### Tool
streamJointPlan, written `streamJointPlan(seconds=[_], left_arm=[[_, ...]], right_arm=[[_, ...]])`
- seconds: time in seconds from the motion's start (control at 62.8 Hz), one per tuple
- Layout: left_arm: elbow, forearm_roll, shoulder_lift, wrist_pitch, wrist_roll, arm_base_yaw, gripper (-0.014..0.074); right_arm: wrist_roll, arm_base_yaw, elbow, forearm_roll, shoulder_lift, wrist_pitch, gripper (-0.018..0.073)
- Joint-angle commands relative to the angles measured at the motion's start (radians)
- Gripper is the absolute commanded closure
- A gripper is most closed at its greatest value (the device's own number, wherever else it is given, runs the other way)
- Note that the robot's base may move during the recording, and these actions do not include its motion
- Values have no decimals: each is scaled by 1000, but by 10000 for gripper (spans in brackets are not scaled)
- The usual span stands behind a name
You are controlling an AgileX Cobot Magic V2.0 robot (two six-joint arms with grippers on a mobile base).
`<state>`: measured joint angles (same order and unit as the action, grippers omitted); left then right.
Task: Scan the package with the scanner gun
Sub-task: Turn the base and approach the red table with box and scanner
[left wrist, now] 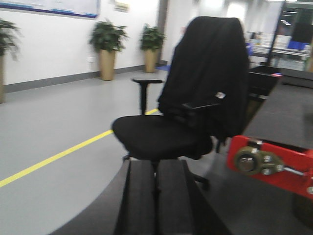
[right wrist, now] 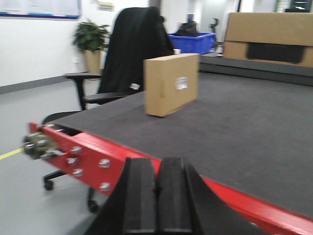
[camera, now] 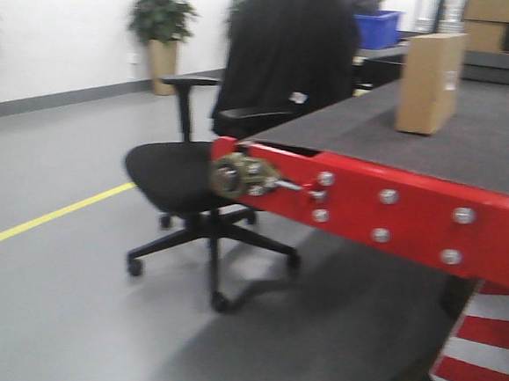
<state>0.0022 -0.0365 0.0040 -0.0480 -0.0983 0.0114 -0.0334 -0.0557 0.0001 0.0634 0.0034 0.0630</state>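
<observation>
Your package stands on edge on the grey table, near the corner by the chair — its broad tan face and small white label turned toward your right wrist camera. Your right gripper hangs off the table's near side, above the red frame, well apart from the package. Its two black fingers are pressed together with nothing between them.

Your left gripper is likewise closed on nothing, its pads meeting along one thin seam. It faces the chair rather than the table, and only the frame's red corner and its brass-coloured fitting show at its right. A black jacket is draped over the chair's back.

In the front view the package shows its narrow side, upright on the table and blurred. Behind it — past the table — sit a blue bin and a larger cardboard box with a dark panel. Potted plants line the white wall, and a yellow line runs across the grey floor.
</observation>
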Motion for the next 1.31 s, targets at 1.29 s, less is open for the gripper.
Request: streamJointPlan(seconds=[1.29], left_arm=[[-2, 2, -4, 12, 2, 5, 707]], right_arm=[[-4, -6, 0, 1, -3, -20, 721]])
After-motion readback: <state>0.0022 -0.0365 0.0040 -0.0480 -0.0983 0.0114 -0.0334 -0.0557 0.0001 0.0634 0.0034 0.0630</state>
